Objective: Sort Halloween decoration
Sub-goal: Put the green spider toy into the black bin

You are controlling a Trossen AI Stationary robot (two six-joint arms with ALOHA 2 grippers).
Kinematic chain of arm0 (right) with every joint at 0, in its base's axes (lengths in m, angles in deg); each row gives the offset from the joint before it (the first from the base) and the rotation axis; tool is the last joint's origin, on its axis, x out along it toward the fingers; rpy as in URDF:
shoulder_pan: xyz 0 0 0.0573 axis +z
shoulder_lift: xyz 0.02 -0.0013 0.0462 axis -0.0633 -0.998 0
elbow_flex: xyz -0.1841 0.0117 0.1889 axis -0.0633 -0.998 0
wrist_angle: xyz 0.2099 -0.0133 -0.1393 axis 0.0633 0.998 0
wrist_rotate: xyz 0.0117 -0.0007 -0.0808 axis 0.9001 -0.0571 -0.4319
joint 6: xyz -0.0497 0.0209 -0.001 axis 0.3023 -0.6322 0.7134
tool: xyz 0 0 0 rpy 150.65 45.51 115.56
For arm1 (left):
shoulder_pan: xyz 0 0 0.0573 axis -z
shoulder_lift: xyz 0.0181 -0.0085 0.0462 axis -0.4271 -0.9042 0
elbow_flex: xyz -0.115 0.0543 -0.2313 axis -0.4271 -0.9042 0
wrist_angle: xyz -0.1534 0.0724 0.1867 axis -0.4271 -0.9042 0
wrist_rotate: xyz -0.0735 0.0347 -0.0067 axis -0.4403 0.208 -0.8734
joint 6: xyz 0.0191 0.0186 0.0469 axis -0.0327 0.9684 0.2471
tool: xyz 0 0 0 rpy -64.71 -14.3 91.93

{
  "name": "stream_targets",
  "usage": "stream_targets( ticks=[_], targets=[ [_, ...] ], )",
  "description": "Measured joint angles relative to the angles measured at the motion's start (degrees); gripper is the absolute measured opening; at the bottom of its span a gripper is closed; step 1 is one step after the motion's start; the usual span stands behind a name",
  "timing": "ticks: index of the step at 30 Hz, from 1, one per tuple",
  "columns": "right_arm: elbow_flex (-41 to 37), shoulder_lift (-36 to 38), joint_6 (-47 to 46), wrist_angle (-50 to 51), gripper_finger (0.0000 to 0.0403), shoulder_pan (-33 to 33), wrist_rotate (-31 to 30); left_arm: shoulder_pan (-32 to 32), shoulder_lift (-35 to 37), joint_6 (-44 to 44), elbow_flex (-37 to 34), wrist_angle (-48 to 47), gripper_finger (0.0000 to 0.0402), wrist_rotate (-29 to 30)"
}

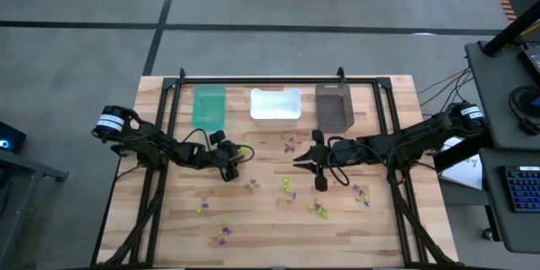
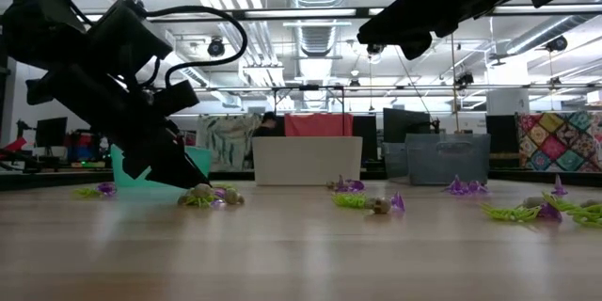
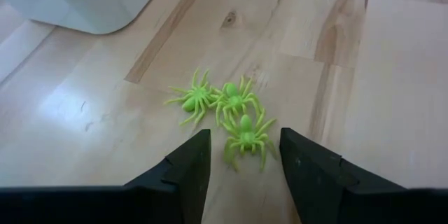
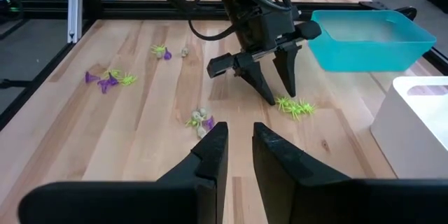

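The left gripper (image 3: 241,175) is down at the table (image 1: 169,228), fingers apart around a cluster of three lime-green spiders (image 3: 227,112) just off the teal bin (image 1: 210,106) near the back edge. The right gripper (image 4: 238,154) hangs mid-table, fingers slightly parted, empty. Other trinkets (image 1: 287,187) are scattered toward the front edge. No readable writing anywhere.

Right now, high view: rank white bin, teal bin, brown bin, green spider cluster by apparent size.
1. white bin
2. teal bin and brown bin: look alike, no ranking
3. green spider cluster, by the left gripper
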Motion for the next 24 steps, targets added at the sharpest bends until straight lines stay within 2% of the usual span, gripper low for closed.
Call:
stream_targets(
  ticks=[14, 24],
  targets=[
    [0.00, 0.00, -0.87, 0.00, 0.0056, 0.00, -0.01, 0.02, 0.00, 0.17, -0.12, 0.44, 0.0151, -0.19],
    [0.00, 0.00, -1.31, 0.00, 0.0056, 0.00, -0.01, 0.09, -0.01, 0.28, -0.12, 0.66, 0.0081, -0.87]
  ],
)
